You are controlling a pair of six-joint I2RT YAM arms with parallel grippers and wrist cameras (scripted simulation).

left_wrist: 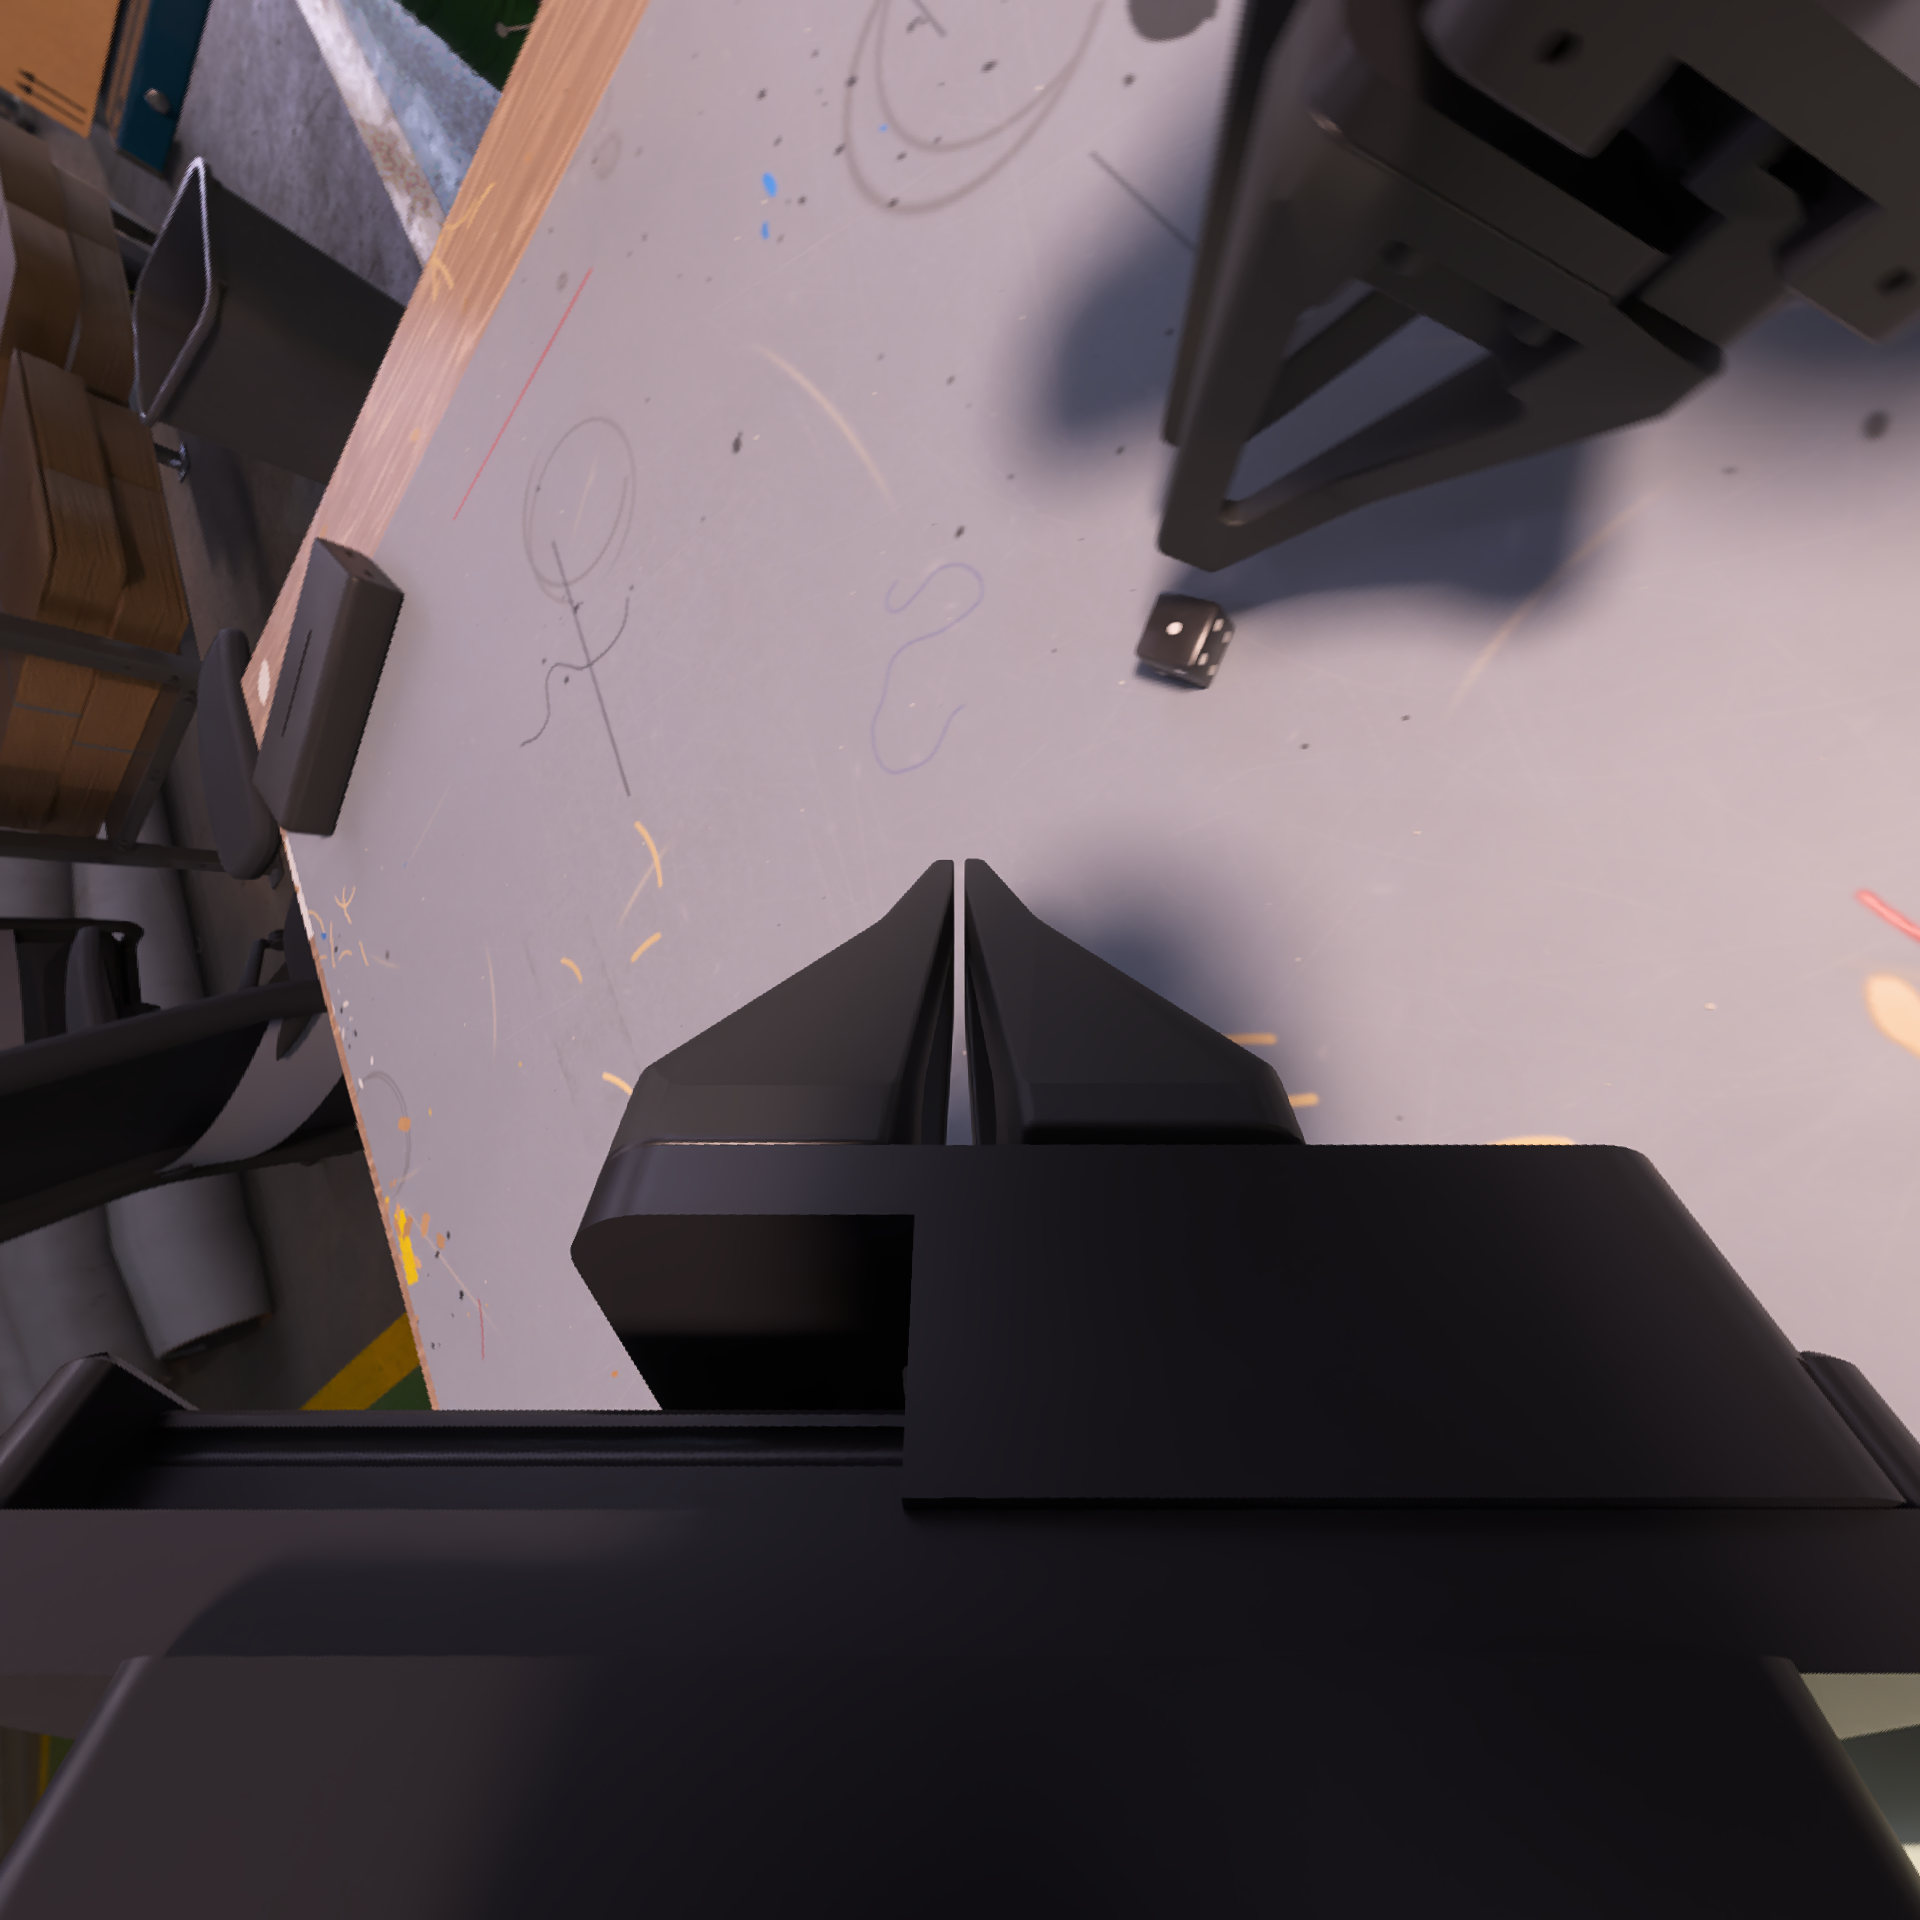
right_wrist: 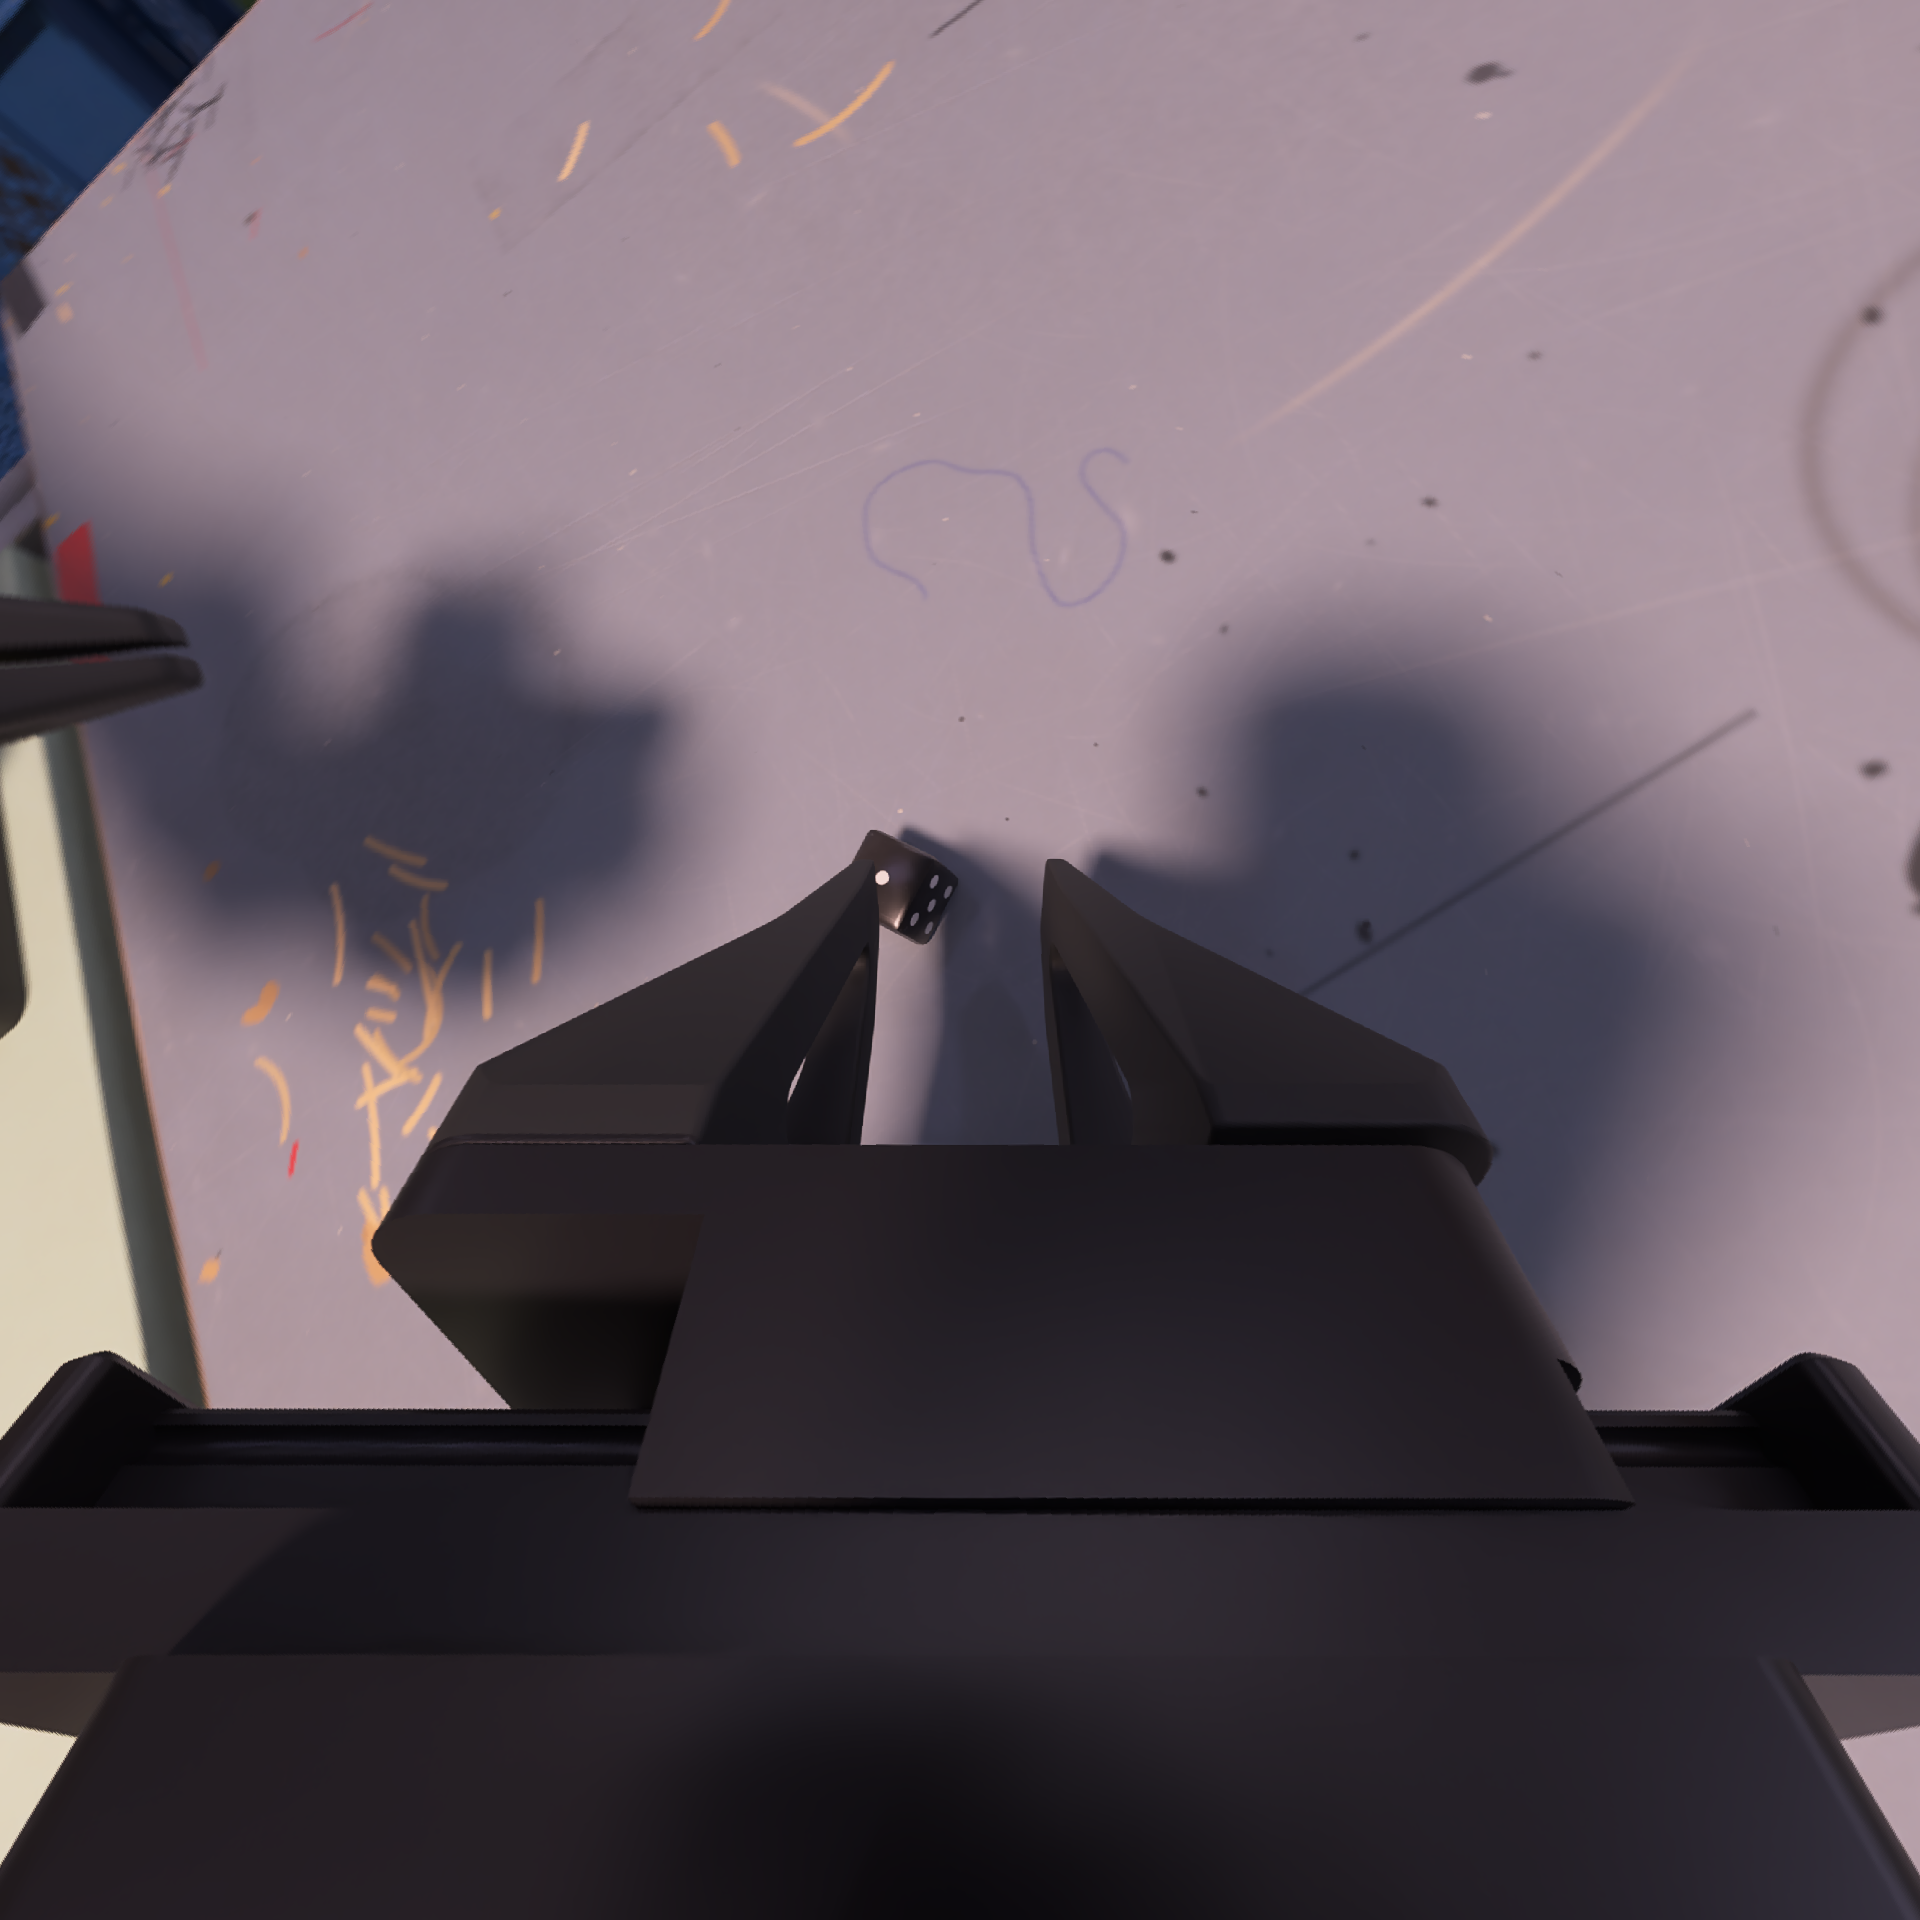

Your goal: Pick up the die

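A dark box (left_wrist: 327, 686) sits at the left edge of the grey, scribbled tabletop (left_wrist: 727, 623). In the middle, the left pincer (left_wrist: 958, 864) hangs over the tabletop with its two fingers pressed together and nothing between them. More to the right lies the small black die (left_wrist: 1184, 639) with white dots. The right pincer (right_wrist: 961, 868) is just above it, partly open. In the right wrist view the die (right_wrist: 920, 894) sits right by the left finger (right_wrist: 831, 966); touching or not, hard to tell.
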